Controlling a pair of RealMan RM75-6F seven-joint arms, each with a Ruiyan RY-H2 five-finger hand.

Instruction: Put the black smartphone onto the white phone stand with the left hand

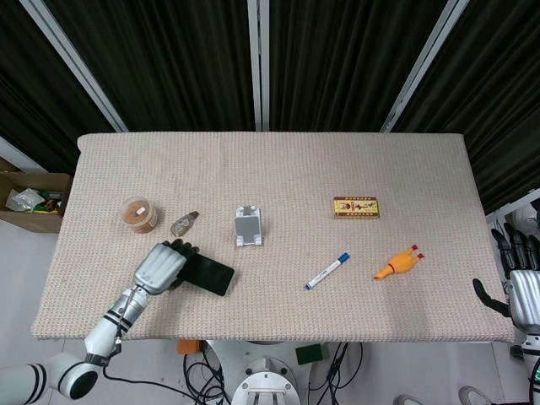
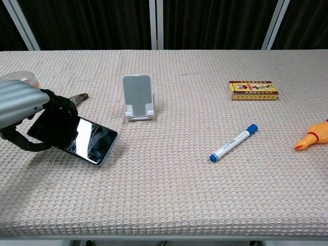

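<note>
The black smartphone (image 1: pixel 213 275) (image 2: pixel 84 139) lies at the front left of the table, its screen facing up. My left hand (image 1: pixel 160 268) (image 2: pixel 23 110) grips its left end, fingers curled over the far edge and thumb under the near edge. The phone looks tilted, with its right end down at the cloth. The white phone stand (image 1: pixel 247 226) (image 2: pixel 138 96) stands upright and empty, a short way behind and to the right of the phone. My right hand (image 1: pixel 523 283) hangs past the table's right edge with its fingers apart, holding nothing.
A round tub of brown stuff (image 1: pixel 138 213) and a small item (image 1: pixel 185 223) sit just behind my left hand. To the right of the stand are a yellow-brown box (image 1: pixel 356 207), a blue-capped marker (image 1: pixel 327 271) and a rubber chicken (image 1: pixel 398 264).
</note>
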